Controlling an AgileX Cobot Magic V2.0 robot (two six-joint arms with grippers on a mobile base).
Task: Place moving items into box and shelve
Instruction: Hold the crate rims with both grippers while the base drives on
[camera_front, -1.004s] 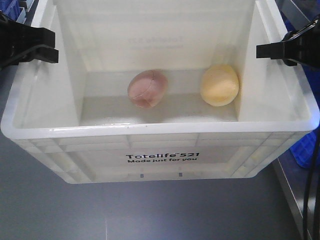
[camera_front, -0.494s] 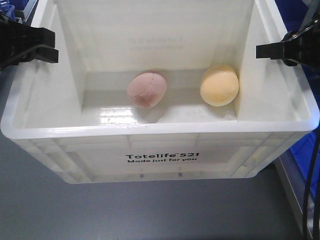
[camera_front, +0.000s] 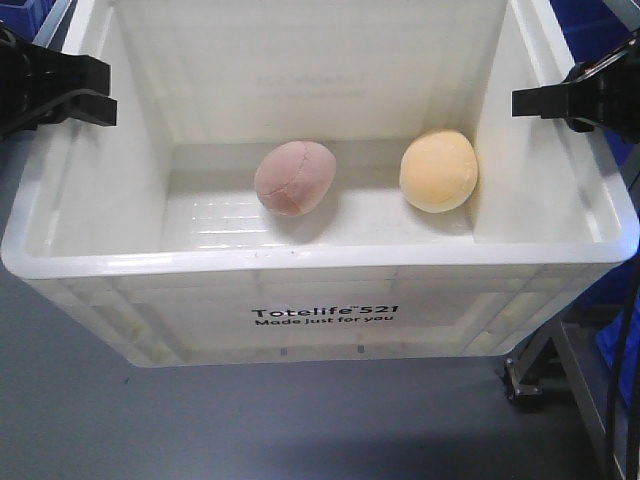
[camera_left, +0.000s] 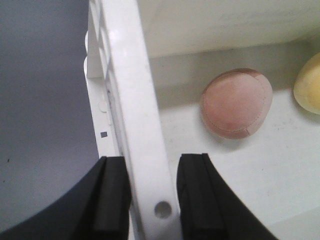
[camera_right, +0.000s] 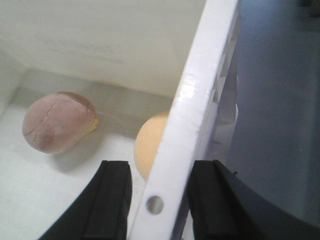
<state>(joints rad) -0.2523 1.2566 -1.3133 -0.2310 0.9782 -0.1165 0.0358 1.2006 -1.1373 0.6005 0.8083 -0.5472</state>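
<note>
Pinkish-brown lump (camera_front: 293, 177) is on the box floor, inboard of my left jaws and a little ahead of them, crack line showing. Pale yellow-orange lump (camera_front: 438, 170) lies apart from it, tucked close to the wall my right jaws hold. Both are inside the white box (camera_front: 320, 262). My left gripper (camera_left: 152, 170) straddles the left rim, one finger outside and one inside, pinching the wall. My right gripper (camera_right: 162, 172) does likewise on the right rim, clamped beside a small hole. Outboard of my left jaws there's grey floor (camera_front: 300, 430); outboard of my right jaws, a blue bin (camera_front: 592, 22).
</note>
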